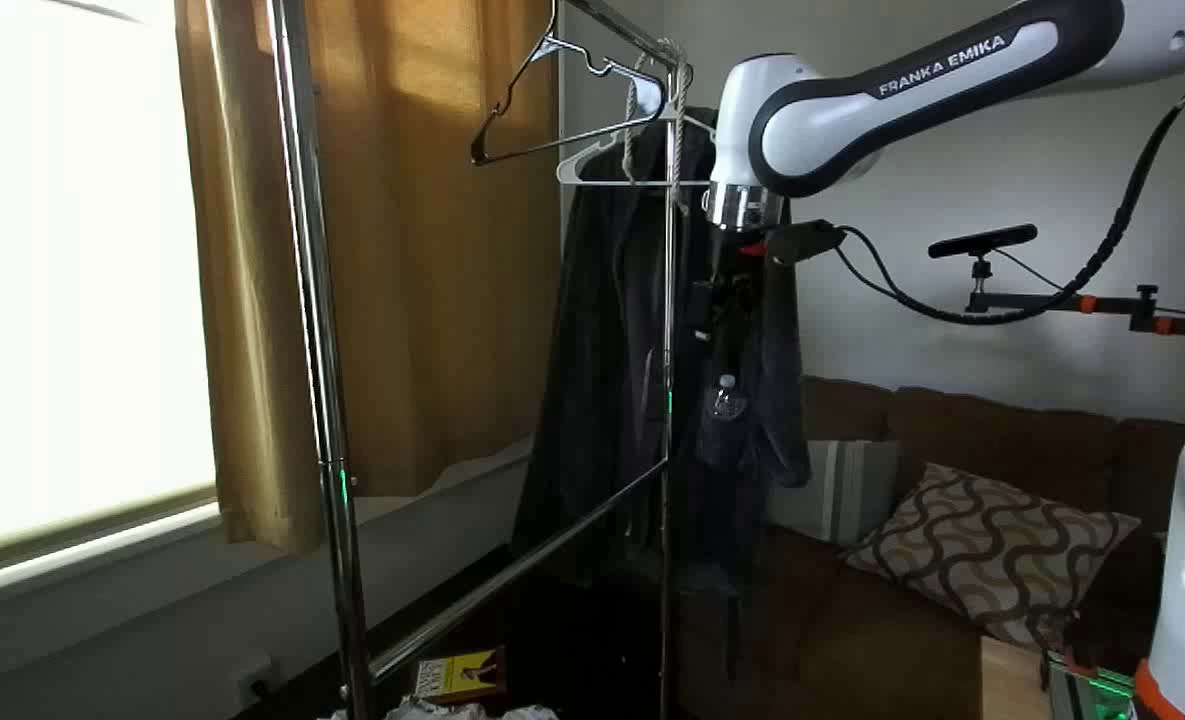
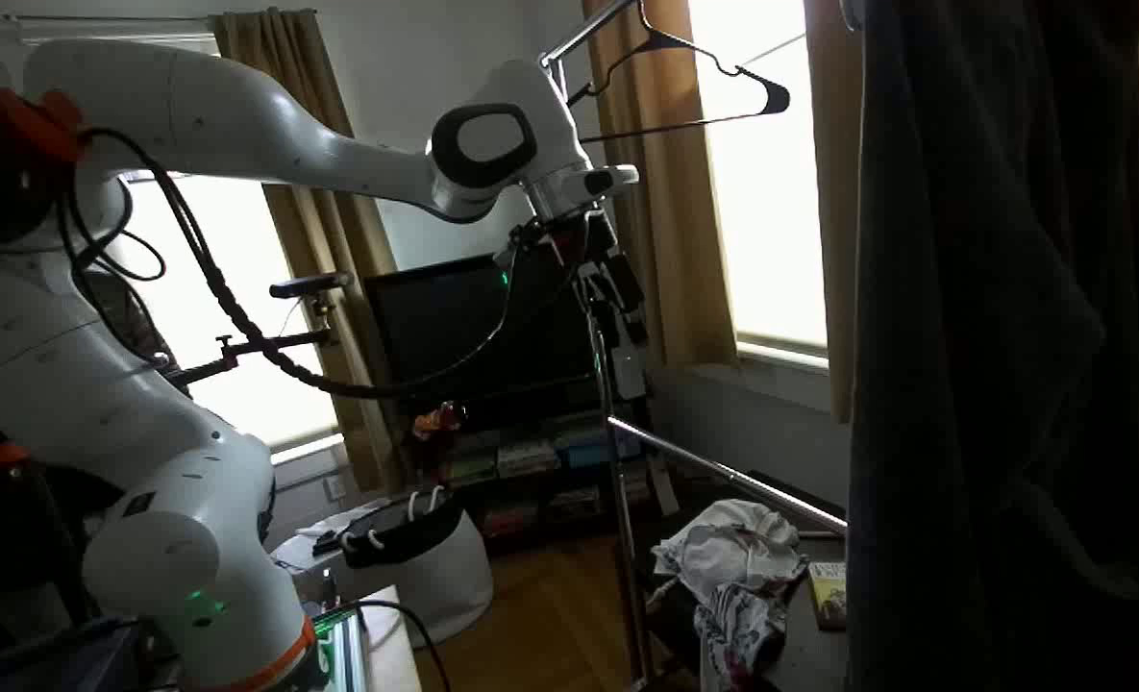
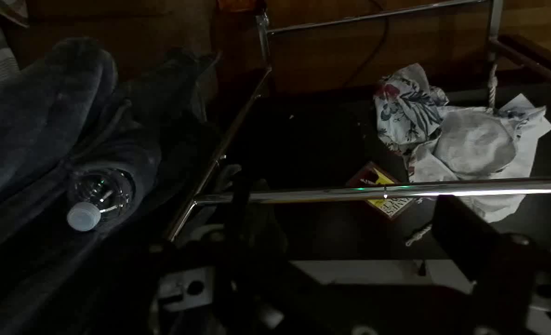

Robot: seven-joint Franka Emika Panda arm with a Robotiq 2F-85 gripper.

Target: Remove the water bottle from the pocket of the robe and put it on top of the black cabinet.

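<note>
The clear water bottle (image 1: 727,398) with a pale cap sticks up out of a pocket of the dark robe (image 1: 592,400). In the wrist view the bottle (image 3: 110,197) is at the left, cap toward the camera, with the robe's cloth (image 3: 38,125) around it. The robe (image 2: 973,384) fills the right of an exterior view, where the bottle does not show. My gripper (image 1: 717,320) points down above the bottle, apart from it. In the wrist view its fingers (image 3: 342,200) are wide apart with nothing between them. A dark flat top (image 3: 321,139), apparently the black cabinet, lies below.
A metal rack (image 1: 317,300) with a black hanger (image 1: 552,145) stands close to the gripper. Its lower bar (image 3: 442,188) crosses the wrist view. A book (image 3: 389,207) and crumpled cloth (image 3: 475,144) lie on the dark top. A couch with a patterned pillow (image 1: 987,550) stands behind.
</note>
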